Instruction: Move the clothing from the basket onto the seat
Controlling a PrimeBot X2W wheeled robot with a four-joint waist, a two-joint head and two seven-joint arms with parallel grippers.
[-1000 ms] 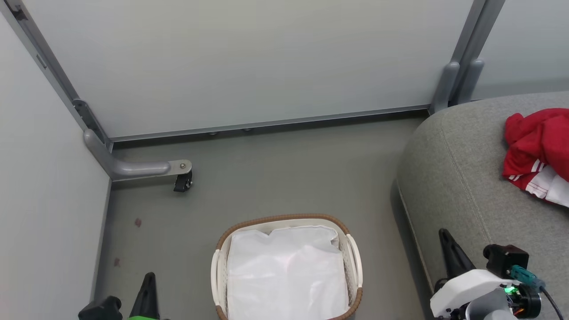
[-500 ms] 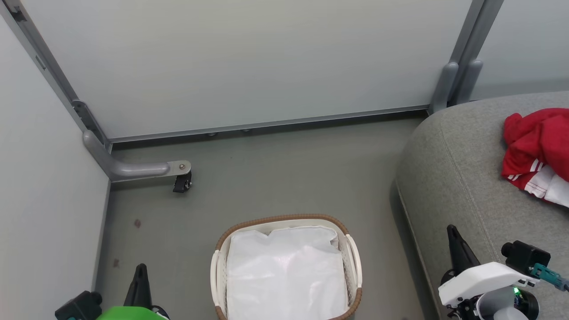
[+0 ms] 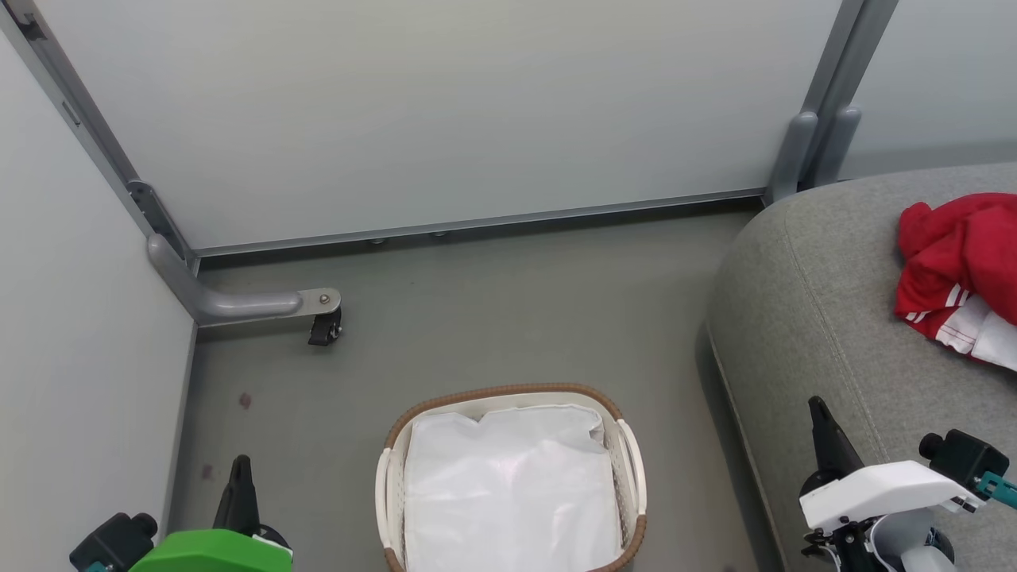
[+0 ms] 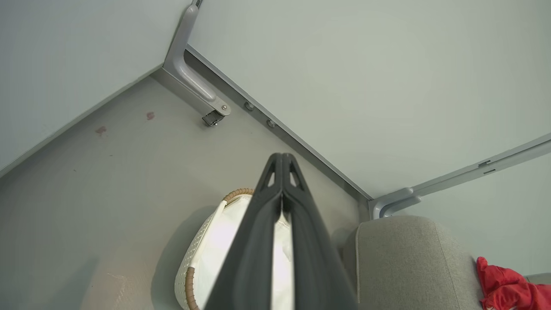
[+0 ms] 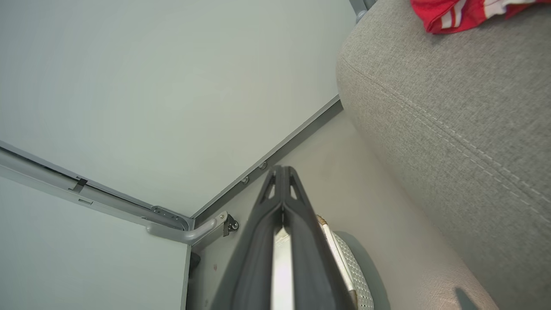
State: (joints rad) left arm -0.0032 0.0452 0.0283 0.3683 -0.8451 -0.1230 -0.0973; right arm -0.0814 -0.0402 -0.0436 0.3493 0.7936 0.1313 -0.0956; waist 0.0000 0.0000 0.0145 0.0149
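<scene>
The clothing (image 3: 953, 262) is lying crumpled on the seat (image 3: 810, 318), well apart from the basket (image 3: 508, 391), which is holding its white cloth liner (image 3: 508, 485) and no red fabric that I can see. It is looking soft, light and limp, so you are better pinching a raised fold. Your left gripper (image 3: 239, 469) and right gripper (image 3: 818, 413) are both hanging clenched, grasping nothing.
</scene>
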